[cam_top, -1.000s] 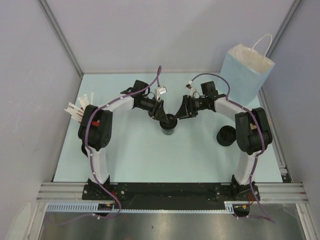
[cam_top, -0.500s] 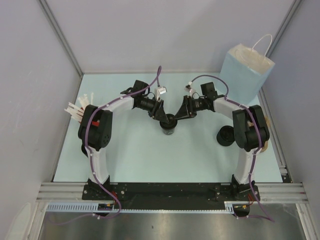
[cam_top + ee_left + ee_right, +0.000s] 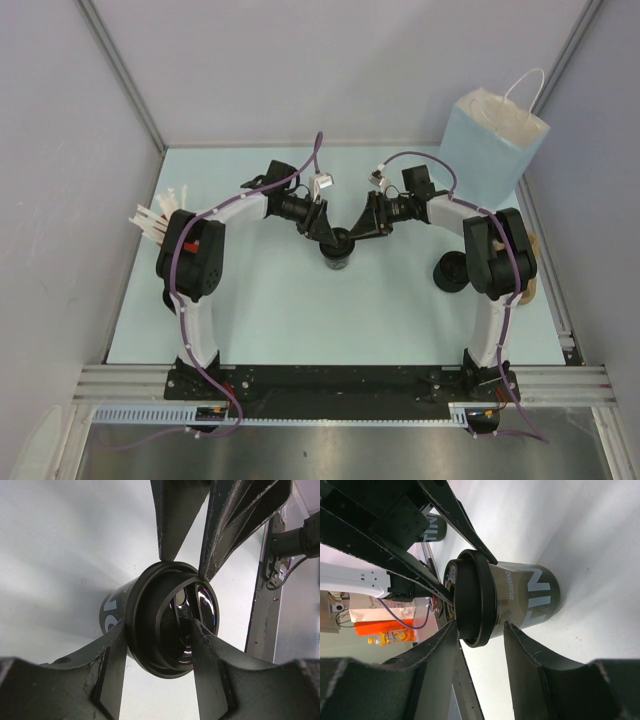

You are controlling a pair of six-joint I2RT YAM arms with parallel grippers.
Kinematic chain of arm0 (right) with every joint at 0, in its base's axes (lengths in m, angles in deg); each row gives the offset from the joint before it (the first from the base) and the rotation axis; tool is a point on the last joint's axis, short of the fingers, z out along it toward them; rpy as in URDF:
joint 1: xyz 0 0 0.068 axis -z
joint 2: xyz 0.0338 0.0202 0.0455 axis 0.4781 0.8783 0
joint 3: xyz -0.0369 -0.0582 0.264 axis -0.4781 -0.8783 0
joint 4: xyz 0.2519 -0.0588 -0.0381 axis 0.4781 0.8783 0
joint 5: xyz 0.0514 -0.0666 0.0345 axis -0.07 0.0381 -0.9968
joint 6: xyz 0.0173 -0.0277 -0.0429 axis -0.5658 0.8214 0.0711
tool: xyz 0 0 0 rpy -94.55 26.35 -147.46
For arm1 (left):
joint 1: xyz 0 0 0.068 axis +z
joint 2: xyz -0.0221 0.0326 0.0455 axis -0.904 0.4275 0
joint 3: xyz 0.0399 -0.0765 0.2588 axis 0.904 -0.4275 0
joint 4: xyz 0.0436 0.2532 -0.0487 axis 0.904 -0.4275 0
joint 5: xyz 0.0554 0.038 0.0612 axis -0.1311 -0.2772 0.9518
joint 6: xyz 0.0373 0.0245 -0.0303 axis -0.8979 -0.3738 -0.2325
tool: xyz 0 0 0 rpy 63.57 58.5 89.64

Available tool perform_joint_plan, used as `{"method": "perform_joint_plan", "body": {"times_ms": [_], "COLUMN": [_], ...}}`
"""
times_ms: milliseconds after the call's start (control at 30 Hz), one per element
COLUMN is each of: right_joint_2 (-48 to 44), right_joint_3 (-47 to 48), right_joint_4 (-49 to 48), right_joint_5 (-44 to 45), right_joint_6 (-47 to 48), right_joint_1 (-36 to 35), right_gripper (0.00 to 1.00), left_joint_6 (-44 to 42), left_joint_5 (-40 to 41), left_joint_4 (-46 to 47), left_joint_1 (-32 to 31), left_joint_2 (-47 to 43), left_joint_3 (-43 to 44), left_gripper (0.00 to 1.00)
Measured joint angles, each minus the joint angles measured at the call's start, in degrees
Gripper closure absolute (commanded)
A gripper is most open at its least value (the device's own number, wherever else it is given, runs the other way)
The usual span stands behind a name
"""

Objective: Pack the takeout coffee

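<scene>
Left gripper (image 3: pixel 327 233): jaws set at a medium-narrow width and closed over the lid rim of the takeout coffee (image 3: pixel 338 252). In the left wrist view, one finger (image 3: pixel 107 665) bears on the outer edge of the lid. The other finger sits in the recess on top of the lid.

Right gripper (image 3: pixel 358 232): meets the same cup from the opposite side, its fingertips just beside those of the left gripper. Its fingers (image 3: pixel 525 655) straddle the lid rim, one on the lid-top side and one at the cup wall just under the rim. Whether they clamp the cup or only bracket it cannot be determined.

The cup stands upright on the table (image 3: pixel 260 310), directly beneath both sets of fingertips.

Behind the right gripper, beyond its wrist, stands a pale-blue paper bag (image 3: pixel 490 150). A second black cup (image 3: pixel 452 270) sits beside the right arm's elbow, well apart from the fingers.
</scene>
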Motion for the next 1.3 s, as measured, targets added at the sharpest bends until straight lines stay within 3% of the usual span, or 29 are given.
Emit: {"method": "perform_joint_plan", "body": {"times_ms": [900, 1300], "right_joint_2": [1.27, 1.99], "right_joint_3": [0.04, 0.55], "right_joint_4": [-1.40, -0.52], "right_joint_5": [0.98, 2.69], "right_joint_6": [-1.03, -0.70], "right_joint_1": [0.42, 0.42], "right_gripper": [0.52, 0.53], "left_joint_6": [0.00, -0.20], "left_joint_5": [0.00, 0.11], "left_joint_4": [0.15, 0.15], "left_joint_1": [-0.11, -0.15], "left_joint_2": [0.00, -0.02], "left_joint_3": [-0.09, -0.09], "left_gripper": [0.54, 0.61]}}
